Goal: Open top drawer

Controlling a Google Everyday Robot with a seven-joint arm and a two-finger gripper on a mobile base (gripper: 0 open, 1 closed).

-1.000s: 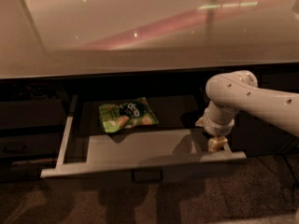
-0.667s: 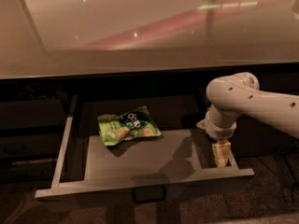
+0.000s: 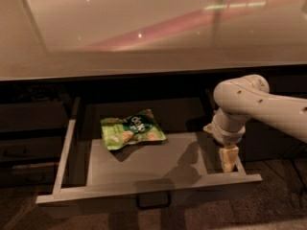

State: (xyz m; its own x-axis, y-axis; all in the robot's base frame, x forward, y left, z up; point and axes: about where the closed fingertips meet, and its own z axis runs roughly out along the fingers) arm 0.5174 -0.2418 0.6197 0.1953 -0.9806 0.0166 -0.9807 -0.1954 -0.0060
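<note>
The top drawer (image 3: 153, 164) stands pulled well out beneath the countertop (image 3: 144, 28), its pale grey sides and floor holding a green snack bag (image 3: 132, 130). The gripper (image 3: 228, 158) hangs at its right wall, perhaps touching it; it is spread wide.

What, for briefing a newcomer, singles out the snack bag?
Under the countertop, the top drawer stands pulled out. On its grey floor, left of centre, lies the snack bag, the only green thing; the gripper hangs at the right wall.
</note>
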